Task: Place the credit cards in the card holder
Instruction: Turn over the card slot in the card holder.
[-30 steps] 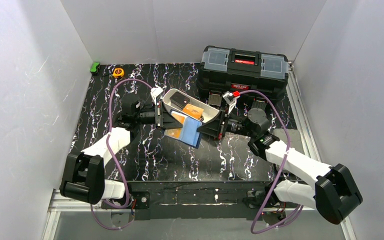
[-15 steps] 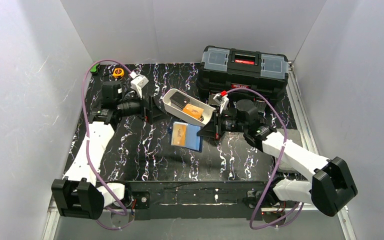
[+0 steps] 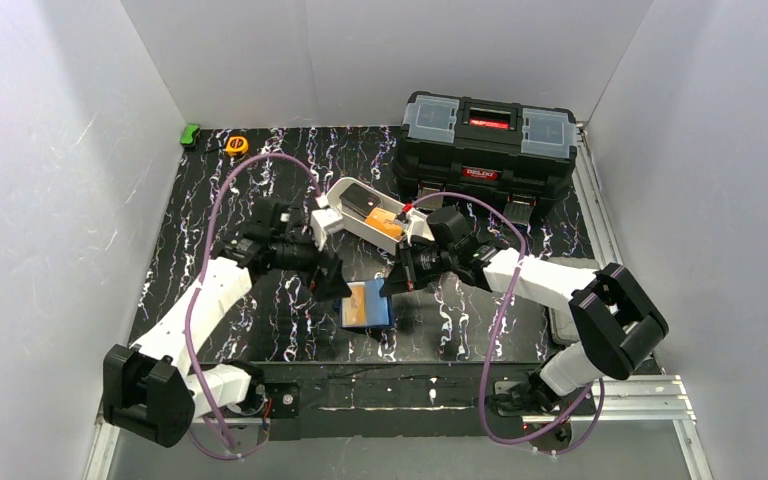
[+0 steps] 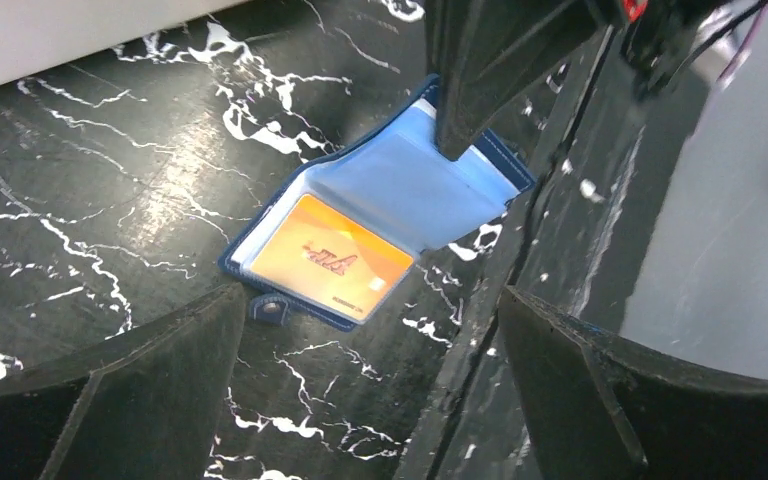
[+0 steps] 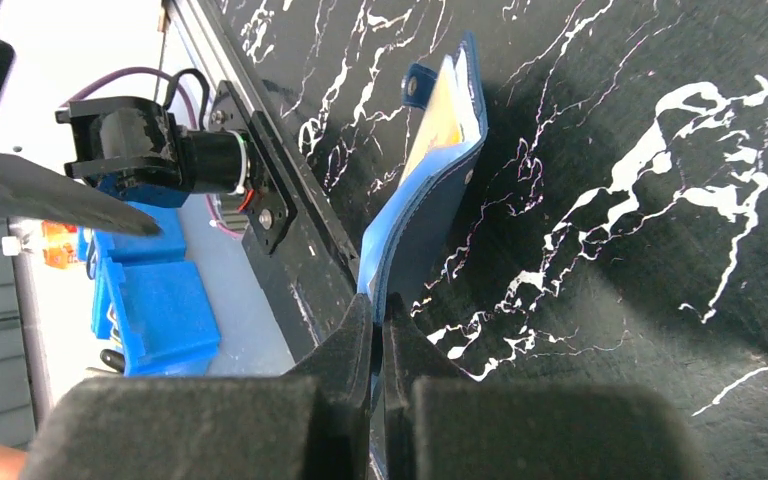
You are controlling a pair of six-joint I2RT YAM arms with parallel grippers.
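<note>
The navy card holder [image 3: 368, 304] lies open near the table's front edge, light blue inside. An orange-yellow credit card [image 4: 330, 260] lies flat against its lower half, beside the snap tab [image 4: 270, 308]. My right gripper [image 5: 380, 312] is shut on the edge of the holder's raised flap [image 4: 410, 185] and holds it up. Just left of the holder, my left gripper [image 4: 360, 400] is wide open with nothing between its fingers [image 4: 110, 400]. Another orange card [image 3: 388, 222] and a dark card [image 3: 360, 203] lie in the white tray [image 3: 332, 205].
A black toolbox [image 3: 488, 140] stands at the back right, close behind the tray. A yellow tape measure [image 3: 237, 145] and a small green object [image 3: 190, 134] sit at the back left corner. Blue bins [image 5: 150, 300] show beyond the table's front edge.
My left gripper has opened and let go of the orange card, swung away to the back left, then returned beside the holder. The right gripper has brought the holder nearer the front edge.
</note>
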